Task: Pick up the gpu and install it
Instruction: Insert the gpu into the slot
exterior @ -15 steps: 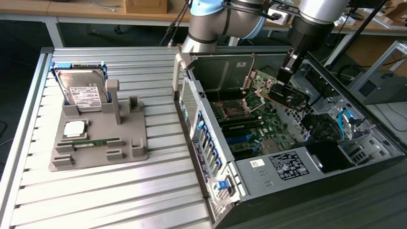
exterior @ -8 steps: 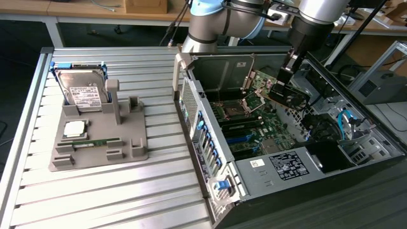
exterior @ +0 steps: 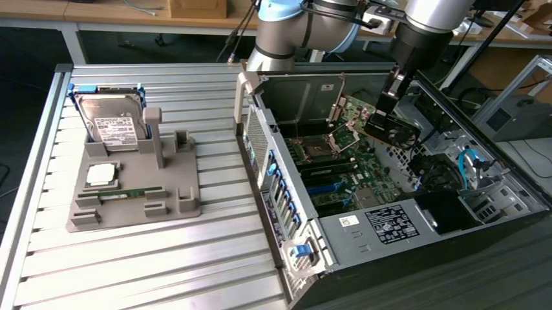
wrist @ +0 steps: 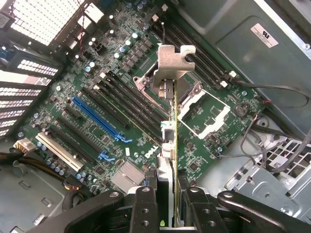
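Seen edge-on from the wrist, the gpu [wrist: 168,133] shows its thin rim and silver bracket; its faces are hidden. The gripper [wrist: 168,196] is clamped on it, fingers [wrist: 145,206] pressed to both sides, over the motherboard [wrist: 97,111]; contact with a slot cannot be told. In the exterior view the gpu [exterior: 392,129] hangs inside the open case [exterior: 280,194], at three o'clock from the hard drive [exterior: 110,123].
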